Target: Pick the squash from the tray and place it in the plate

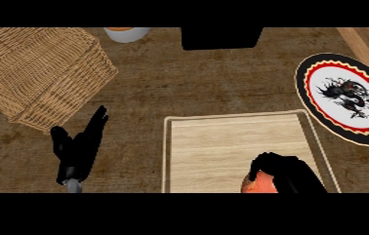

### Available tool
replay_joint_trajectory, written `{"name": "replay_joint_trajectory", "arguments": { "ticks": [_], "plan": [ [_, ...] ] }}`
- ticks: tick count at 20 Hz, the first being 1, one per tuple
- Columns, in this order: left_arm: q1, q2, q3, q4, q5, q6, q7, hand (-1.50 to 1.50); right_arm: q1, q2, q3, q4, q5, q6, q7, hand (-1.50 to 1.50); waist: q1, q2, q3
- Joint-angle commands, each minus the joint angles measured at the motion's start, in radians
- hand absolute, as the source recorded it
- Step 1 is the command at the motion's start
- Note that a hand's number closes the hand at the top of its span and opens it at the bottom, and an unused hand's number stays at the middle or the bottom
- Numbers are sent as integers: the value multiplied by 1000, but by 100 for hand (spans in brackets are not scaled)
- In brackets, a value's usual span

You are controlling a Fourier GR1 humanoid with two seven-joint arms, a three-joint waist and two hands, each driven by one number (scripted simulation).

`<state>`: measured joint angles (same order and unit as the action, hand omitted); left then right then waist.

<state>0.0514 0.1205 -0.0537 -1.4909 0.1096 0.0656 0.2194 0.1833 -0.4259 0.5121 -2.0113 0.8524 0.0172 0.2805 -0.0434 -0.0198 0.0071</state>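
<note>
Orange squash (pixel 256 184) sits at the near edge of the pale wooden tray (pixel 216 131), mostly covered by the right robot hand (pixel 288 173), whose fingers curl over and round it. Only a small part of the squash shows at the hand's left side, so how much of it the fingers enclose cannot be confirmed. It appears not yet lifted clear of the tray. The left robot hand (pixel 78 148) rests at the view's left over the brown surface (pixel 187 83), fingers straight and holding nothing, beside a wicker basket (pixel 47 73).

The plate (pixel 337 95), black-rimmed with a red ring and a dragon motif, lies just beyond the tray's far right corner.

Risks, as judged: the squash is rounded and may roll or slip out if the fingers sit too high on it. The tray's raised rim lies across the path to the plate; a low carry could catch it and shift the tray into the plate. A release near the plate's edge could let the squash roll off.
</note>
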Motion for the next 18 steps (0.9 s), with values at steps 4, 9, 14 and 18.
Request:
{"name": "replay_joint_trajectory", "arguments": {
  "ticks": [4, 9, 14, 18],
  "plan": [
    [61, 20, 25, 0, 21, -17, 1, 0, 325, -178, -60, -329, -73, -227, -308, 150, -27, 2, -4],
    [37, -4, 0, 11, 3, -16, -16, 0, 484, -138, -225, -319, -291, -378, -442, 150, -8, 12, -4],
    [7, 2, 13, 20, 1, -10, 7, 0, 519, -138, -431, -266, -600, -346, -520, 150, 11, 16, -4],
    [-3, -22, -26, 20, -15, -13, 24, 0, 398, -108, -569, -119, -841, -281, -570, 150, 32, 20, -4]
  ]
}}
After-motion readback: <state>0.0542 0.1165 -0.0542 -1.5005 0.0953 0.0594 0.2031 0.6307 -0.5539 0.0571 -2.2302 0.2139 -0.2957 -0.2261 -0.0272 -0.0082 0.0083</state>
